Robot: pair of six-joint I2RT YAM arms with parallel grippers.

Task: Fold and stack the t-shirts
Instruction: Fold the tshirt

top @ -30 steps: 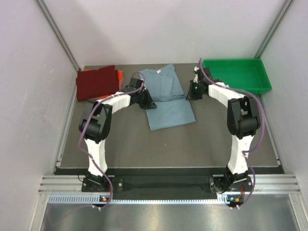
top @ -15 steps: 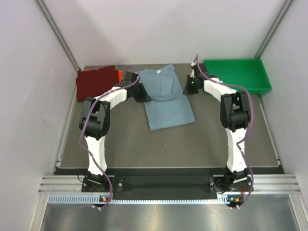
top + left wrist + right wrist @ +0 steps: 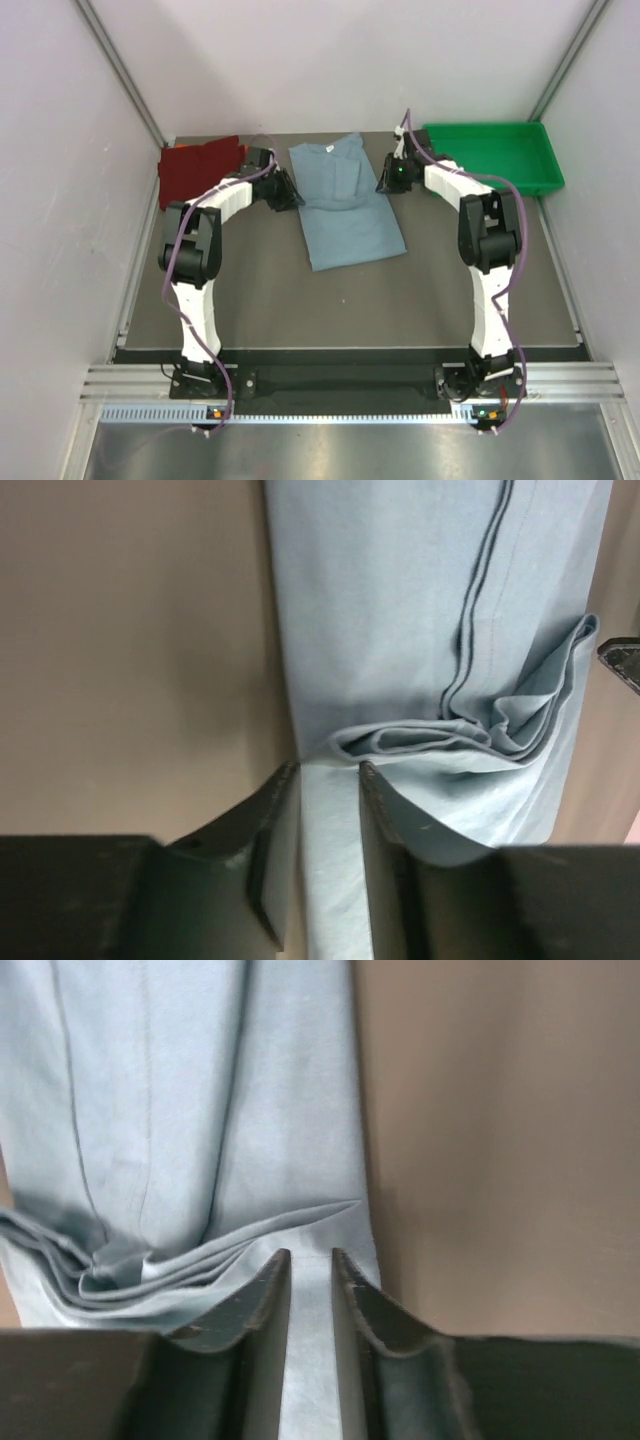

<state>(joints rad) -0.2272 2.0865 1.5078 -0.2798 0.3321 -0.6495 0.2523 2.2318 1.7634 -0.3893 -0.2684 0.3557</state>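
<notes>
While looking down from above, seeing a grey-blue t-shirt [image 3: 350, 215] lying flat near the back middle of a dark table [image 3: 400, 290], with its collar pointing toward the far wall and its upper sides folding inward.

Noting a dark red t-shirt [image 3: 198, 172] resting folded in the back left corner. Noting also a green tray [image 3: 490, 155] sitting in the back right corner, apart from the cloth.

Finding both arms reaching toward the back of the table. Finding the left fingers [image 3: 287, 192] sitting at the grey-blue shirt's left edge by the sleeve, and the right fingers [image 3: 386, 183] at its right edge, opposite.

Seeing, through the left wrist camera, the left fingers [image 3: 285, 780] standing slightly parted and gripping nothing. Seeing flat blue cloth showing in the narrow gap and a bunched fold of sleeve lying just beyond the tips.

Seeing the same through the right wrist camera: the right fingers [image 3: 280, 1265] standing a little apart and holding nothing, over the shirt's edge, with rumpled folds of sleeve piling just ahead and to one side.
</notes>
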